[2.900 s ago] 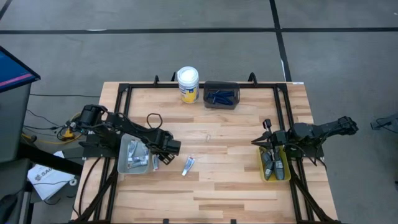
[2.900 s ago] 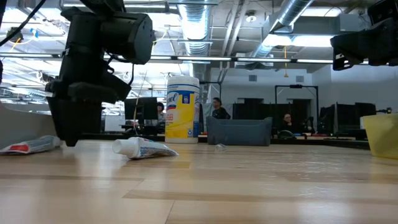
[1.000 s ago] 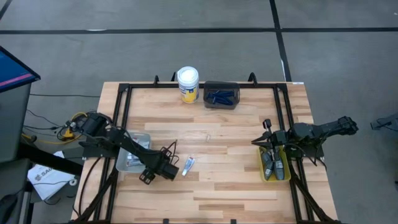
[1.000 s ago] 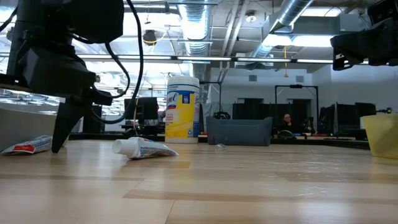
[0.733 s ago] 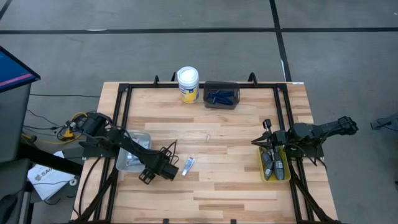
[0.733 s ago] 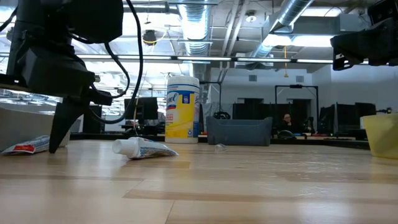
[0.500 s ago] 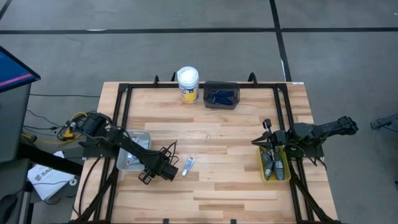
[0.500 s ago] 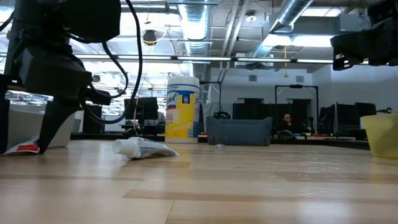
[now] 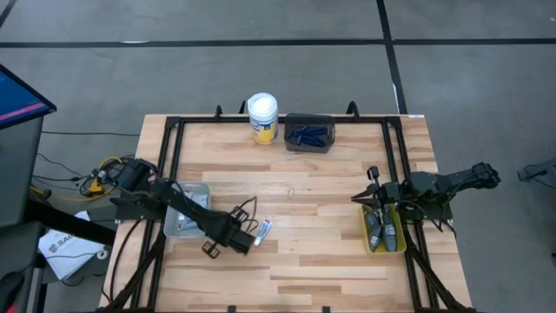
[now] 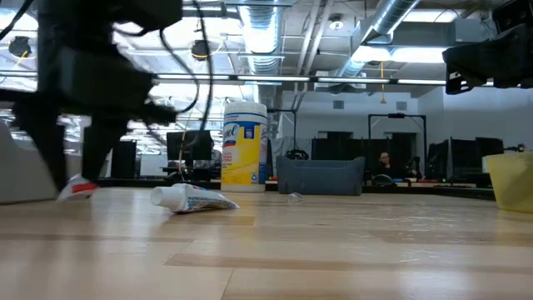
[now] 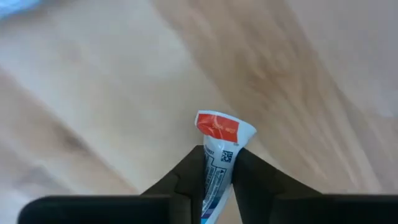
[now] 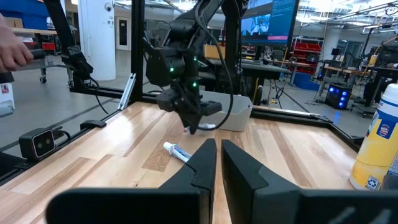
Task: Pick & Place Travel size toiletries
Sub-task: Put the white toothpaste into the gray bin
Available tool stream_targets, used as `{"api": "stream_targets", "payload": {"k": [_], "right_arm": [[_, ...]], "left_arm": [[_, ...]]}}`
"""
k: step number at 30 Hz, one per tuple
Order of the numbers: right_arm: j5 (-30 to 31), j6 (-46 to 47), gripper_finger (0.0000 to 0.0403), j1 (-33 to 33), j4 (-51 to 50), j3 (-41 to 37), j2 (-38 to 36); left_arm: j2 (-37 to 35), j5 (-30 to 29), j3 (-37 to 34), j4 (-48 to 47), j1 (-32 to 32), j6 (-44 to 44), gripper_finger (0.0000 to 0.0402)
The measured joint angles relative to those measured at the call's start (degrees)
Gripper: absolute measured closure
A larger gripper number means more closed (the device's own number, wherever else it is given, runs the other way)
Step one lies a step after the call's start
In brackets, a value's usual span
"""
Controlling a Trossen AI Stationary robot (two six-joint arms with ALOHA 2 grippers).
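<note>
Left wrist view: left end effector (image 11: 219, 171) clamps small white-and-blue tube (image 11: 219, 152), red end forward, just above tabletop (image 11: 298, 68). Step in hand: pick, grasp looks made. Next move, by my judgement: carry to clear tray (image 9: 178, 224). Second tube (image 9: 261, 229) lies beside. Right end effector (image 12: 217, 163) closed, empty, over yellow tray (image 9: 382, 233).

Two tubes are showing outside the trays: one gripped tube (image 11: 217, 127) is sitting in the left gripper (image 11: 219, 163), and one loose tube (image 9: 263, 229) is lying just beside it. Three trays are standing farther off: one clear tray (image 9: 171, 233), one dark tray (image 9: 290, 123), one yellow tray (image 9: 366, 236). One jar (image 9: 262, 109) is standing. The tray contents are overlapping too much to count.
</note>
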Motion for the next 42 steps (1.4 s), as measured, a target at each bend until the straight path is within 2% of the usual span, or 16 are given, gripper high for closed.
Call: {"api": "stream_targets", "payload": {"k": [4,6,9,11,16,19,25,33,37,42], "right_arm": [[0.0,0.0,0.0386,0.0,0.0,0.0,0.0],[0.0,0.0,0.0386,0.0,0.0,0.0,0.0],[0.0,0.0,0.0386,0.0,0.0,0.0,0.0],[0.0,0.0,0.0386,0.0,0.0,0.0,0.0],[0.0,0.0,0.0386,0.0,0.0,0.0,0.0],[0.0,0.0,0.0386,0.0,0.0,0.0,0.0],[0.0,0.0,0.0386,0.0,0.0,0.0,0.0],[0.0,0.0,0.0386,0.0,0.0,0.0,0.0],[0.0,0.0,0.0386,0.0,0.0,0.0,0.0],[0.0,0.0,0.0386,0.0,0.0,0.0,0.0]], "left_arm": [[0.0,-4.0,3.3,-1.4,0.0,-0.5,0.0336],[-0.2,-8.4,5.1,-2.1,0.0,-2.2,0.0336],[-0.2,-13.4,7.0,-8.6,0.1,-8.2,0.0337],[-0.2,-14.5,7.7,-13.4,0.6,-13.5,0.0337],[-0.2,-14.5,7.7,-28.6,2.1,-29.1,0.0337],[-0.5,-14.5,7.7,-33.6,3.0,-34.4,0.0337],[-4.9,-14.6,7.6,-34.1,3.8,-41.4,0.0337],[-17.6,-13.9,2.2,-34.2,3.8,-53.1,0.0316],[-23.3,-10.9,-1.8,-33.7,3.8,-54.6,0.0289],[-27.0,-7.9,-5.0,-32.9,3.8,-54.9,0.0228]]}}
